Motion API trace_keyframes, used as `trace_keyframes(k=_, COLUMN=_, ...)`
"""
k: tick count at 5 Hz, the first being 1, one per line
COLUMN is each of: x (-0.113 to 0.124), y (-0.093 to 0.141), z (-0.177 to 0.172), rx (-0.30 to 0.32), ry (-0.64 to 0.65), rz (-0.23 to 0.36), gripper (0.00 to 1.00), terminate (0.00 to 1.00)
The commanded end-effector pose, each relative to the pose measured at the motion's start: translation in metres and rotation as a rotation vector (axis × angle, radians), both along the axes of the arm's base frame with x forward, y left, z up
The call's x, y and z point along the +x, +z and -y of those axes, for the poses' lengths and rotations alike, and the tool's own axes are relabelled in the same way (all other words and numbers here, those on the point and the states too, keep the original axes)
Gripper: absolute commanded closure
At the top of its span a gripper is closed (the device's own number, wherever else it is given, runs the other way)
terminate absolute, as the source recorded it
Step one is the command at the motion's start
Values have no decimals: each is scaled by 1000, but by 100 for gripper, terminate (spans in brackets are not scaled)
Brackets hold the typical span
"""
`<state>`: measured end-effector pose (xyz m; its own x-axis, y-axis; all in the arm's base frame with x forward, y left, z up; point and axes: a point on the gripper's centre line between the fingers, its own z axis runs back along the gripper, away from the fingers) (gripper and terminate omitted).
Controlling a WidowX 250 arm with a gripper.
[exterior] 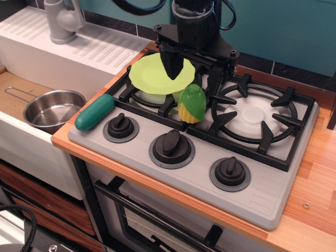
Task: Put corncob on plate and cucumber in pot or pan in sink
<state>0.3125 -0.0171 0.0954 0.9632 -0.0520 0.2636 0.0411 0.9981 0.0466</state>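
The corncob [192, 103], yellow end down and green husk up, leans on the stove grate at the front right rim of the lime-green plate [152, 74]. The plate rests tilted on the back left burner. My black gripper [193, 76] hangs over the plate's right side, just behind and above the corncob, its jaws apart and holding nothing. One fingertip [171, 71] stands over the plate. The dark green cucumber [94, 112] lies at the stove's front left corner. The steel pan [53, 108] sits empty in the sink [21, 139] at the left.
The grey faucet [62, 22] and ribbed white drainboard [100, 50] stand at the back left. Three black knobs [171, 145] line the stove's front. The right burner [255, 116] has a black grate. A wooden counter [315, 184] runs along the right.
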Motion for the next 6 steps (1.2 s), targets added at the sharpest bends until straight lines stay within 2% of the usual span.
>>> trace_keyframes(k=1, x=0, y=0, z=0, rx=0, ry=0, rz=0, gripper=0, terminate=0)
trace_keyframes(k=3, x=8, y=-28, z=-2, rx=-15, ry=-18, rz=68, gripper=0, terminate=0)
trace_keyframes(k=5, x=7, y=-32, z=-5, rx=-26, ry=-26, rz=89, gripper=0, terminate=0)
trace_keyframes(k=6, x=3, y=-28, z=-5, rx=-36, ry=-25, rz=98, gripper=100, terminate=0)
